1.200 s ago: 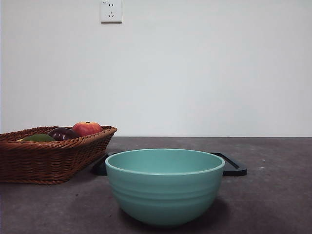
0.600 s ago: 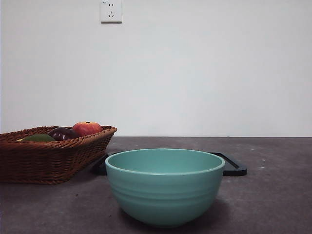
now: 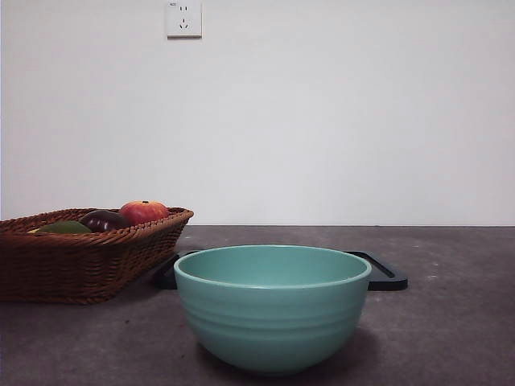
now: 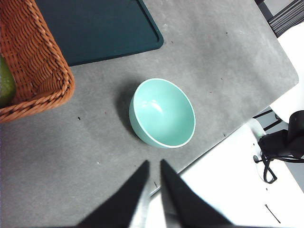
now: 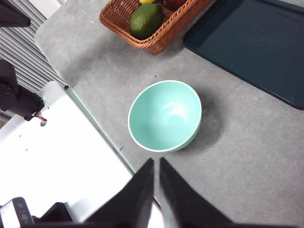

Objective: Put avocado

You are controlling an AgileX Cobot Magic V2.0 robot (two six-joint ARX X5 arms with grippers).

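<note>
The bowl [image 3: 272,305] looked like smooth glazed ceramic, pale teal with a soft sheen and faint ridges round its wall. The basket [image 3: 80,257] was woven brown wicker, coarse and ribbed. The avocado [image 5: 146,20] had a dull green, smooth skin; the apple [image 3: 143,211] shone slightly. The tray [image 5: 256,47] appeared dark, matt plastic. The surface [image 3: 451,322] was grey, matt and faintly speckled.
</note>
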